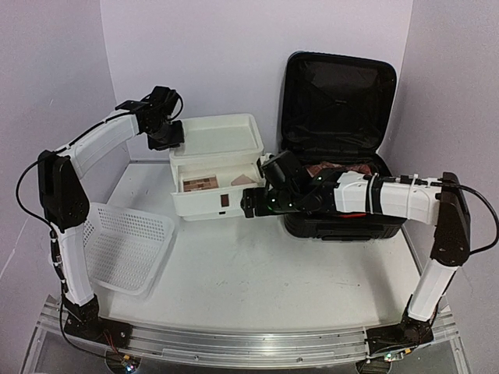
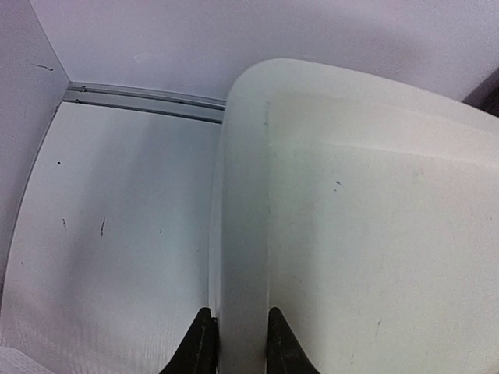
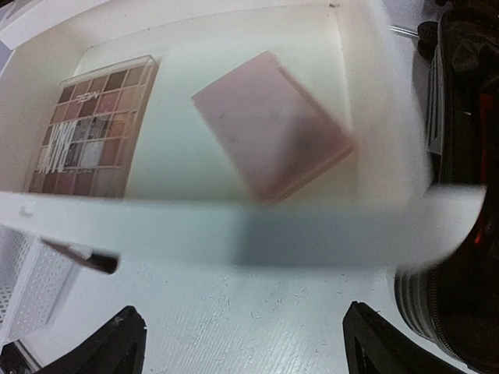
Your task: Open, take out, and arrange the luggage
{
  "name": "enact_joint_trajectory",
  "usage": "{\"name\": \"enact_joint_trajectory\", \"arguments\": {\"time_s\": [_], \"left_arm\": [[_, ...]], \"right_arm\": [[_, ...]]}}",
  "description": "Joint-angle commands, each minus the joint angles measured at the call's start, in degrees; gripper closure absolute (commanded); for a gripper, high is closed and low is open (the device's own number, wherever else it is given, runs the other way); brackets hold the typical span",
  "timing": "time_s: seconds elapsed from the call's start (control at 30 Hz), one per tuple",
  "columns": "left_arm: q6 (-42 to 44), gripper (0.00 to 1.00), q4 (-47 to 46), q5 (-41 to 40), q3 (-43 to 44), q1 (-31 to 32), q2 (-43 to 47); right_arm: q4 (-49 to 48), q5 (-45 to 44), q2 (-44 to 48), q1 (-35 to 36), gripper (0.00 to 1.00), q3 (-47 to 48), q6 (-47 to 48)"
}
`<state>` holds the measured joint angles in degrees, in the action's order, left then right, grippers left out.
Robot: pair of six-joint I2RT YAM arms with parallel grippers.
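Note:
The black luggage [image 1: 340, 100] stands open at the back right, its lid upright and its lower shell flat on the table, with reddish-brown things inside. Its ribbed side shows in the right wrist view [image 3: 460, 156]. My right gripper [image 1: 251, 204] is open and empty [image 3: 245, 343], well above the table in front of the pulled-out drawer [image 3: 234, 230] of the white drawer box [image 1: 222, 148]. The drawer holds an eyeshadow palette [image 3: 93, 128] and a pink flat case [image 3: 273, 132]. My left gripper [image 1: 168, 140] is shut on the box's left rim [image 2: 243, 257].
A white perforated basket [image 1: 125, 241] lies tilted at the front left, and its corner shows in the right wrist view [image 3: 23, 273]. A small dark handle [image 3: 86, 257] sits on the drawer front. White walls close in the back and sides.

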<state>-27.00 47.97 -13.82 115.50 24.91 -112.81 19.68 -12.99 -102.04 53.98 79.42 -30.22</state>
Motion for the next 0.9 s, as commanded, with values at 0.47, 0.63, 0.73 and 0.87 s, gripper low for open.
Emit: {"name": "enact_joint_trajectory", "arguments": {"time_s": [0.47, 0.63, 0.73, 0.87], "left_arm": [[-14.24, 1.0, 5.42, 10.83, -6.69, 1.67, 9.15], [-15.93, 1.0, 5.4, 13.13, -8.6, 3.31, 9.64], [-16.28, 1.0, 5.36, 13.63, -9.19, 4.41, 9.98], [-16.93, 1.0, 5.28, 16.8, -9.61, 5.27, 10.33]], "right_arm": [[-6.32, -8.2, -8.11, 3.82, 0.16, 10.04, -3.7], [-6.41, -11.52, -11.94, 3.68, 0.07, 16.43, -0.14], [-6.46, -12.36, -13.86, 3.21, 0.03, 19.77, 1.33], [-6.5, -11.33, -16.67, 1.98, 0.03, 24.35, 3.04]]}}
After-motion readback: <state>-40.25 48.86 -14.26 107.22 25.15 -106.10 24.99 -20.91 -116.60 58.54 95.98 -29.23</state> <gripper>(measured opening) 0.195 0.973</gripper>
